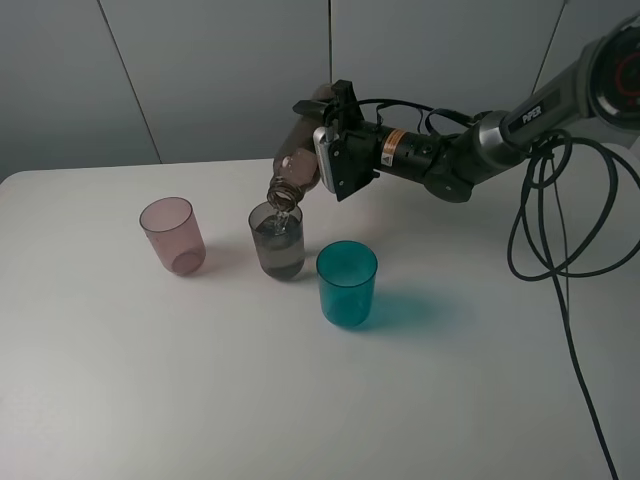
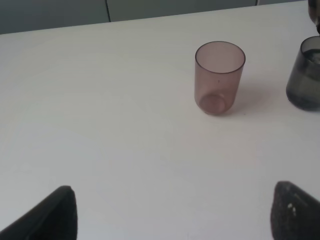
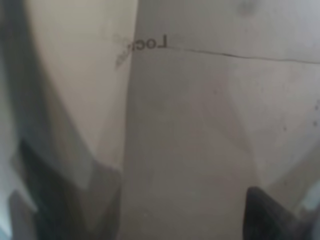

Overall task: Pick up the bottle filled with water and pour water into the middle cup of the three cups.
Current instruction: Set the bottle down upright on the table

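The smoky brown bottle (image 1: pixel 300 163) is tipped neck-down over the middle cup (image 1: pixel 277 243), its mouth just above the rim, and water is running into the cup. My right gripper (image 1: pixel 335 150) is shut on the bottle's body, which fills the right wrist view (image 3: pixel 175 125). The grey middle cup holds water and stands between the pink cup (image 1: pixel 173 235) and the teal cup (image 1: pixel 347 283). My left gripper (image 2: pixel 172 215) is open and empty, well above the table, facing the pink cup (image 2: pixel 219 77) with the grey cup (image 2: pixel 305 75) at that view's edge.
Black cables (image 1: pixel 540 220) hang from the right arm and trail over the white table (image 1: pixel 200 400) at its right side. A grey wall stands behind the table. The left arm is outside the exterior high view.
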`<state>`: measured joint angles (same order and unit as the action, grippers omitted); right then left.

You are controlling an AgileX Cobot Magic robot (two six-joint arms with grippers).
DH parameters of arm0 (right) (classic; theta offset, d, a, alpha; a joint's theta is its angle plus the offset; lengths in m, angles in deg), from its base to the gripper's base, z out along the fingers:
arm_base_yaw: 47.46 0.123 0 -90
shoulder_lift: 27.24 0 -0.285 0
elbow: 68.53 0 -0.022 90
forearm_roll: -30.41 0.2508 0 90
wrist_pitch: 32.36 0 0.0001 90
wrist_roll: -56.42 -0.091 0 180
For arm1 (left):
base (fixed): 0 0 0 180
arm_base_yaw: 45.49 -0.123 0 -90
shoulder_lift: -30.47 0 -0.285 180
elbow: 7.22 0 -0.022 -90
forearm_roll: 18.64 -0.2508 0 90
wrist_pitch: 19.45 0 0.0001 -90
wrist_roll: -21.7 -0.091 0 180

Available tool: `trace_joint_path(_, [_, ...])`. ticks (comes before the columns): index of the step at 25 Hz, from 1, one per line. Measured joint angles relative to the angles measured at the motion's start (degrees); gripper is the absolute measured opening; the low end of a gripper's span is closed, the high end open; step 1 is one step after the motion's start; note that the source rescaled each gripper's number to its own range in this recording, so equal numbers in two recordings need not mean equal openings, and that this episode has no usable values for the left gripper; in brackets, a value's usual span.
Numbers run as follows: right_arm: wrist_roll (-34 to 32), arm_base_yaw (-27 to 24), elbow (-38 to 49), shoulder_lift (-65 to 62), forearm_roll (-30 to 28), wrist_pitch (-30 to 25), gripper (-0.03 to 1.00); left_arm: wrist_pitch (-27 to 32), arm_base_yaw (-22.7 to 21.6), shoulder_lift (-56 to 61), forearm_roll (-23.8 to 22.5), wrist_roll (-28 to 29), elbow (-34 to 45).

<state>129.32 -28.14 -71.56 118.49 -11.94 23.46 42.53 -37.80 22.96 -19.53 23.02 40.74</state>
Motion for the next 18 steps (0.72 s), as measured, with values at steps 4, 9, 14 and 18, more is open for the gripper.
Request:
trace_joint_path(4, [0.2,0.0,0.0,0.0,0.0,0.0,0.01,0.0,0.0,0.0,0.0,0.0,0.0])
trace_joint_path(9, [0.9,0.0,-0.4,0.0,0.0,0.2,0.01,0.0,0.0,0.0,0.0,0.0,0.0])
trace_joint_path(14, [1.2,0.0,-0.5,0.0,0.0,0.2,0.01,0.0,0.0,0.0,0.0,0.0,0.0])
trace_joint_path(18, [1.3,0.0,-0.5,0.0,-0.1,0.2,0.01,0.0,0.0,0.0,0.0,0.0,0.0])
